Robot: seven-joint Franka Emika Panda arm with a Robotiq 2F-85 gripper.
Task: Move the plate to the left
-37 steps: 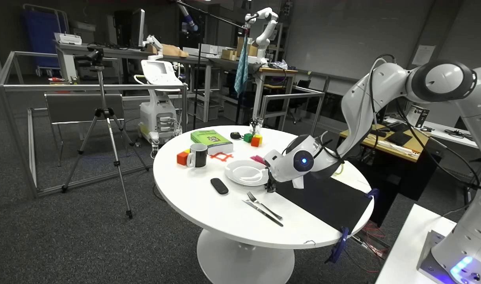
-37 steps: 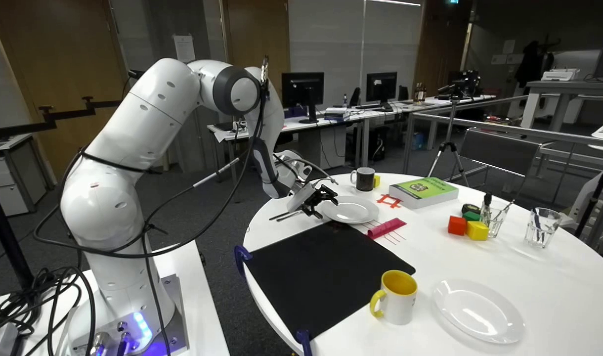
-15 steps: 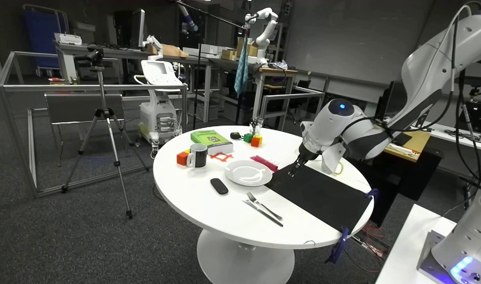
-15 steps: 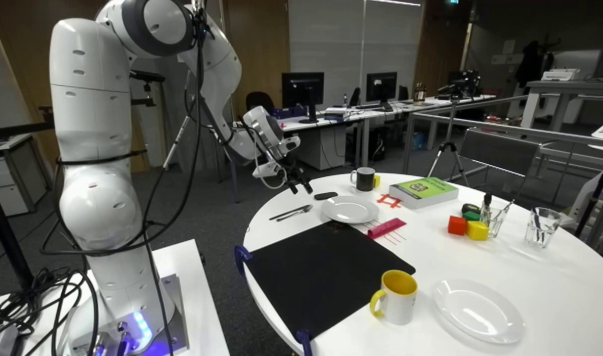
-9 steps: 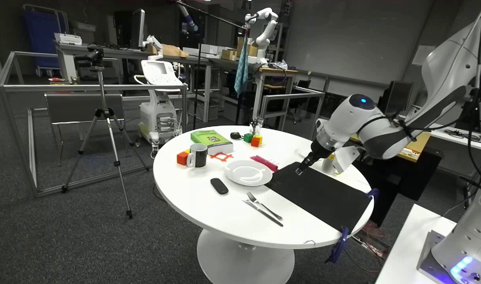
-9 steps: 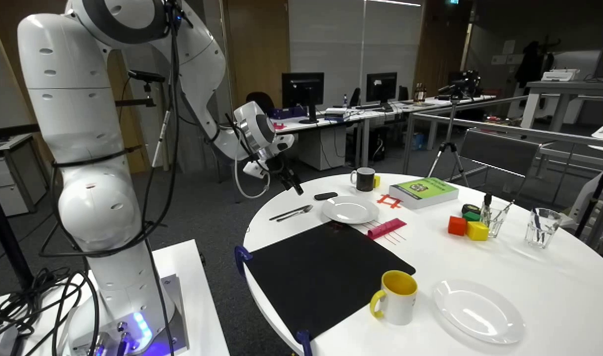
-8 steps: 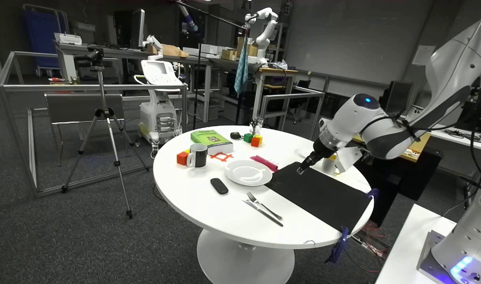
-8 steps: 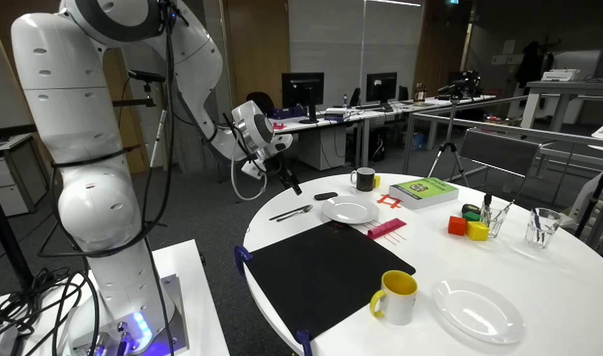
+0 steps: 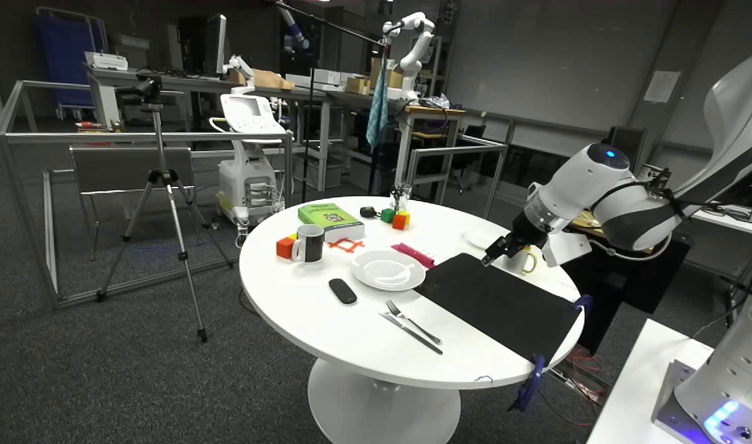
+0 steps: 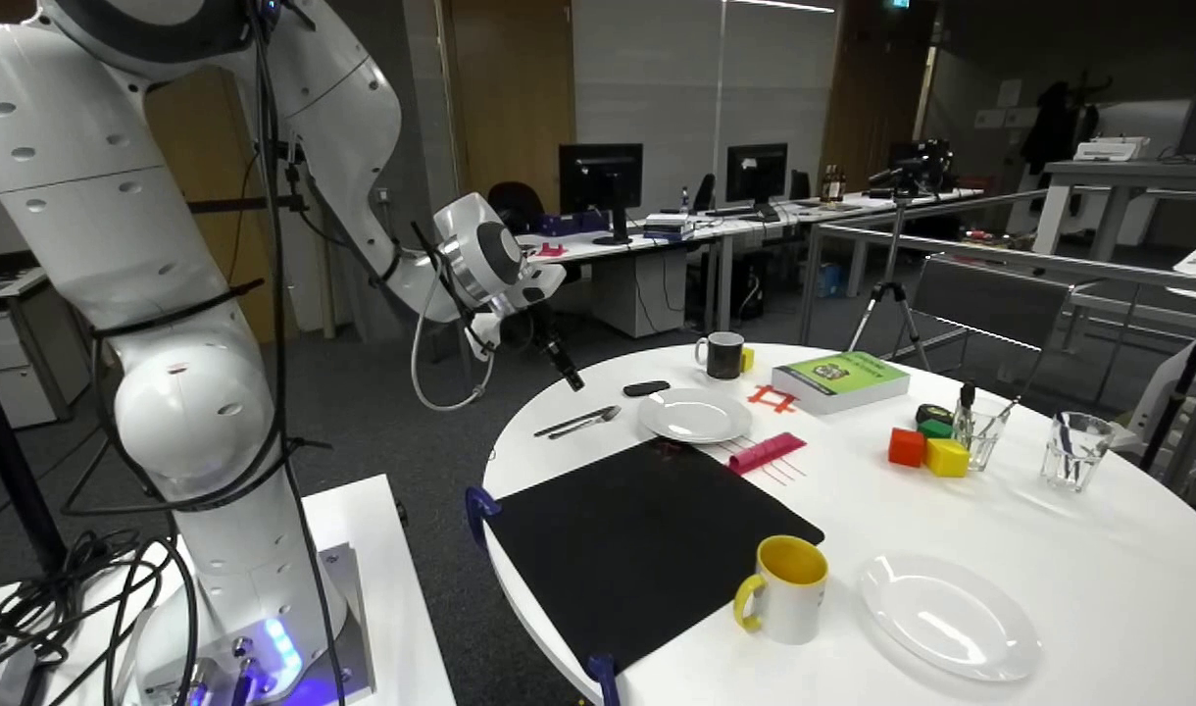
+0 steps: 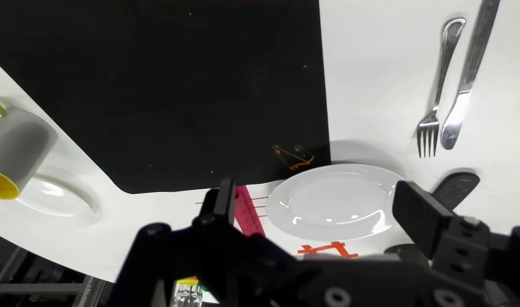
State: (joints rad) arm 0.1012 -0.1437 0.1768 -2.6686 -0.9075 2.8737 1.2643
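A round white plate [image 9: 388,271] lies flat on the white table, touching or close to a corner of the black placemat; it also shows in an exterior view [image 10: 694,416] and in the wrist view [image 11: 332,200]. A similar white plate [image 10: 951,618] lies across the table, beside a yellow-and-white mug; it is partly hidden in the wrist view [image 11: 51,198]. My gripper [image 11: 314,198] is open and empty, its fingers framing the plate from a distance. In both exterior views the gripper [image 9: 488,260] [image 10: 571,378] hangs in the air, apart from the plate.
The black placemat [image 10: 647,539] is clamped at the table edge. Around the plate are a fork [image 11: 434,98], a knife [image 11: 466,85], a black case [image 9: 343,291], a pink strip [image 10: 767,453], a dark mug [image 10: 723,355] and a green book [image 10: 841,380]. The yellow-and-white mug [image 10: 789,593] stands beside the placemat.
My gripper has moved from the plate's rim back toward the robot base and up, and its wrist has turned. The plates have not visibly moved.
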